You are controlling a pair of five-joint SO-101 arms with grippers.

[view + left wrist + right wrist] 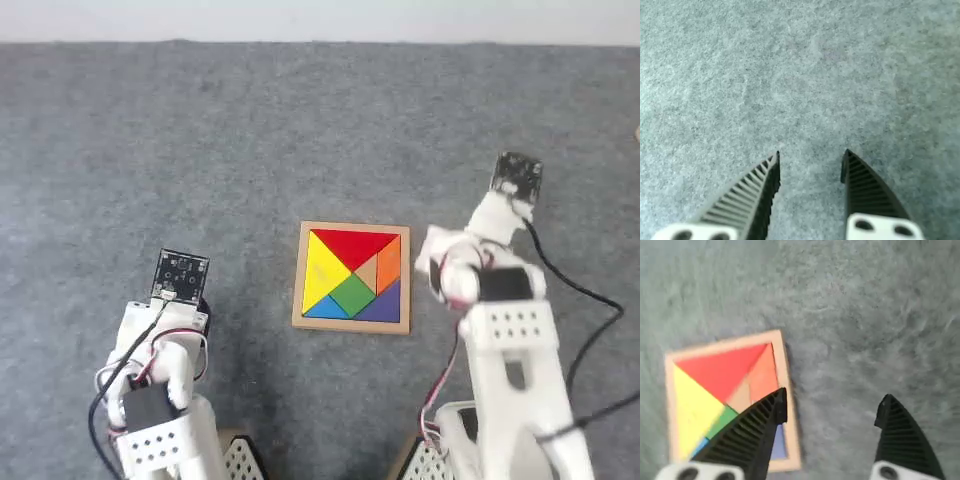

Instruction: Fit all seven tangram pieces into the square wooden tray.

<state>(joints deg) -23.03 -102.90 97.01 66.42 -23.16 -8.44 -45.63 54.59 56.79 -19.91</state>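
The square wooden tray [355, 327] lies mid-table, filled edge to edge with coloured pieces: a red triangle [352, 245], a yellow triangle [322, 272], a green square [352, 293], a blue triangle [325, 309], a purple piece [385, 303], an orange piece [389, 265] and a small tan triangle [367, 273]. My right gripper [835, 395] hangs open over bare carpet just beside the tray [720, 346], one finger [755, 430] overlapping its corner, nothing between the fingers. My left gripper [811, 155] is open over plain carpet, holding nothing.
Grey carpet [200, 140] covers the whole table. The left arm [165, 340] stands at the near left, well apart from the tray. The right arm [500, 300] stands close to the tray's right side, its cable trailing off to the right.
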